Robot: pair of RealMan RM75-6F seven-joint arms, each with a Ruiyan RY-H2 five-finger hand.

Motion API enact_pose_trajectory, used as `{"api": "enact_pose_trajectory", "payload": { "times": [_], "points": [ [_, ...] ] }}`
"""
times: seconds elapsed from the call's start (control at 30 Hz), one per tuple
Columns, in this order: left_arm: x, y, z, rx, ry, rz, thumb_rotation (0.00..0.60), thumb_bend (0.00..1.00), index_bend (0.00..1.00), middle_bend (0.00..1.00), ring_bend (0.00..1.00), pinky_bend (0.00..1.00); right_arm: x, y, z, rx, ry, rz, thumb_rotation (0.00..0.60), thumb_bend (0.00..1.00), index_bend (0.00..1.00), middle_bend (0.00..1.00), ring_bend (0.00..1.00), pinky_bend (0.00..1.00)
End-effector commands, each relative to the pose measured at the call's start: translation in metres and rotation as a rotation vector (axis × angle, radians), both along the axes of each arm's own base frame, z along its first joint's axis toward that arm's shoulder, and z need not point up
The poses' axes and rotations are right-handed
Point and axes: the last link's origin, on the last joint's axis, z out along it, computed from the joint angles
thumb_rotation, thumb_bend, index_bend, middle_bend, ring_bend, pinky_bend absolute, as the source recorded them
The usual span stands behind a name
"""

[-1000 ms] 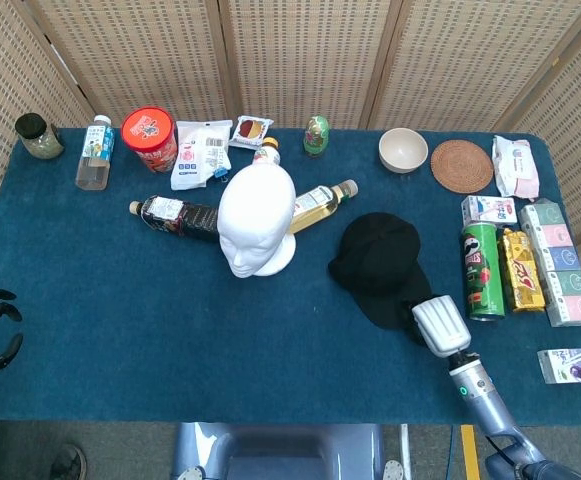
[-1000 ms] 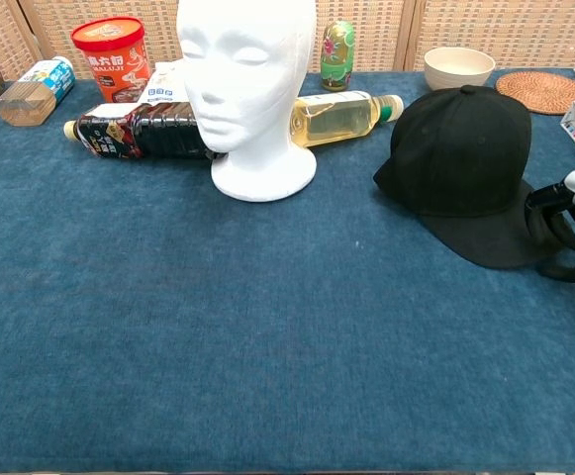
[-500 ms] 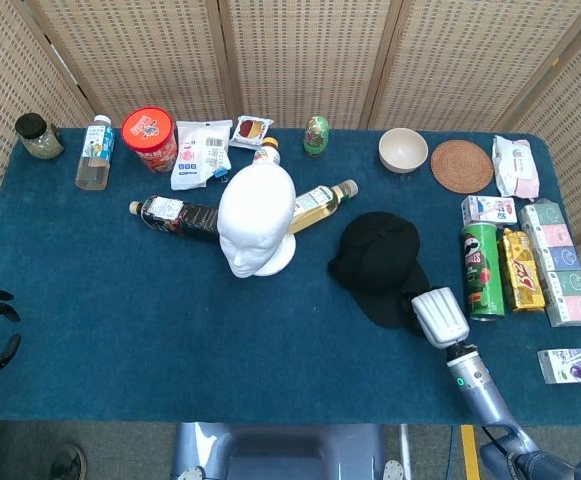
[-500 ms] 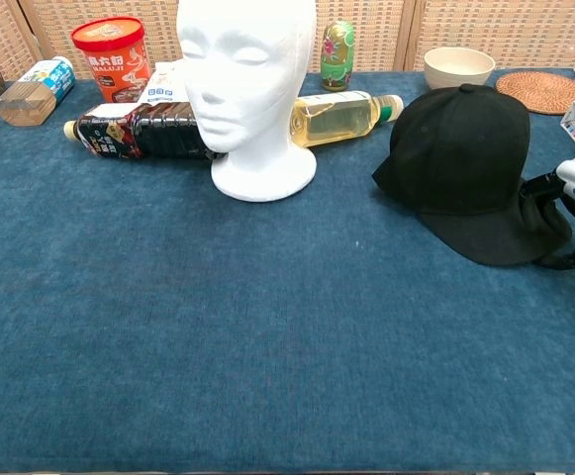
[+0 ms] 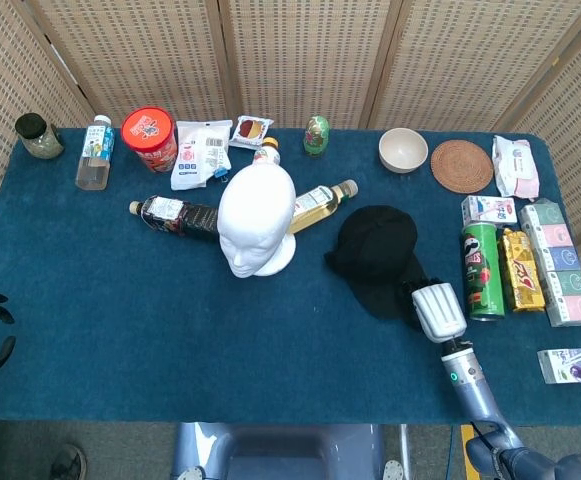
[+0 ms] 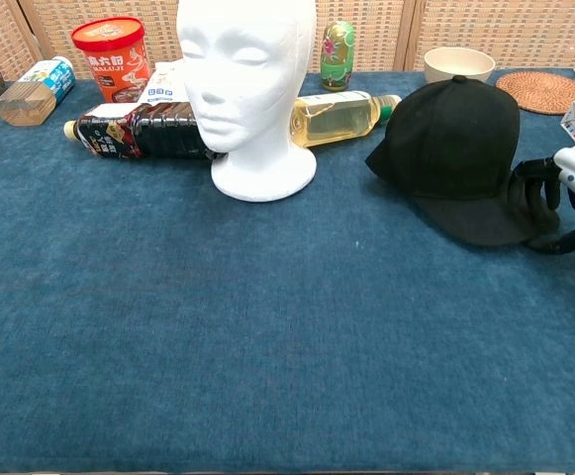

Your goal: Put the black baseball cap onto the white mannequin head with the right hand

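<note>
The right hand [image 6: 554,198] is seen at the brim of the black cap [image 6: 455,148], fingers curled onto its edge; a firm grip cannot be confirmed. The cap is set on the table [image 5: 120,300], right of the mannequin head [image 5: 257,218].

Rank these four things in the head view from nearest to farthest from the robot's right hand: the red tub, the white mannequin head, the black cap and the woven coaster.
From the right hand:
1. Black cap, right against the hand, on its left.
2. Woven coaster, at the back edge, right side.
3. White mannequin head, mid-table, left of the cap.
4. Red tub, back left.
</note>
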Motion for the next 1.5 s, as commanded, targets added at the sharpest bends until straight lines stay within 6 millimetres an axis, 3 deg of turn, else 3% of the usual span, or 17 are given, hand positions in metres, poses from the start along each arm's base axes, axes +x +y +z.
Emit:
{"api": "enact_pose_trajectory", "payload": {
  "times": [0.03,0.5,1.13,1.5],
  "points": [
    [0.0,-0.001,0.0,0.0,-0.001,-0.001,0.6,0.34,0.46,0.31,0.26,0.33,0.001,-0.004,0.002,-0.032,-0.02,-0.008,0.6,0.28,0.44,0.49,0.53,0.55],
    [0.0,-0.001,0.001,0.003,-0.005,-0.002,0.6,0.34,0.45,0.31,0.26,0.33,0.015,-0.034,0.02,-0.143,-0.085,-0.015,0.6,0.39,0.44,0.49,0.53,0.56],
    [-0.005,-0.006,0.005,0.009,-0.016,0.016,0.6,0.34,0.46,0.31,0.26,0.33,0.026,-0.068,0.012,-0.141,-0.063,-0.056,0.6,0.52,0.43,0.48,0.51,0.58],
    [-0.006,-0.007,0.006,0.013,-0.018,0.02,0.6,0.34,0.45,0.31,0.26,0.33,0.032,-0.072,0.012,-0.139,-0.066,-0.055,0.6,0.66,0.64,0.51,0.55,0.63]
  ]
}}
